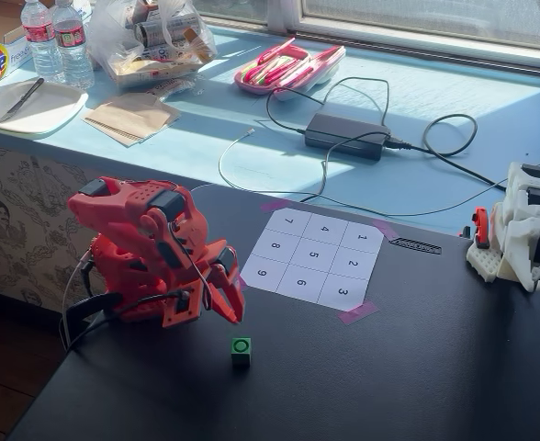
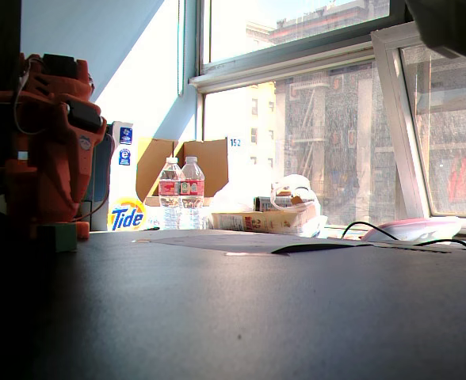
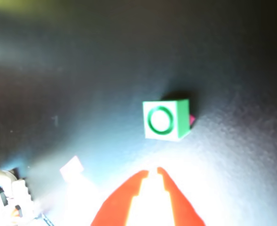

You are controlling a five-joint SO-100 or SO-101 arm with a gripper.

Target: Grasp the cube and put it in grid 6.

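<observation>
The tiny green cube [image 1: 241,347] with a dark ring on its top face sits on the black table, in front of the white numbered paper grid. Grid 6 [image 1: 301,282] is the middle cell of the grid's near row, between 9 and 3, and it is empty. My red gripper [image 1: 236,315] hangs just above and behind the cube, with its jaws together and holding nothing. In the wrist view the cube [image 3: 167,119] lies a short way beyond the gripper [image 3: 153,171], slightly to the right. In a low fixed view the cube [image 2: 61,236] shows at the red arm's foot.
A white device [image 1: 523,230] stands at the table's right edge. A black power adapter [image 1: 346,135] with cables, a pink case [image 1: 288,64], water bottles [image 1: 59,39] and a plate [image 1: 33,107] lie on the blue ledge behind. The table's left edge runs close beside the arm's base.
</observation>
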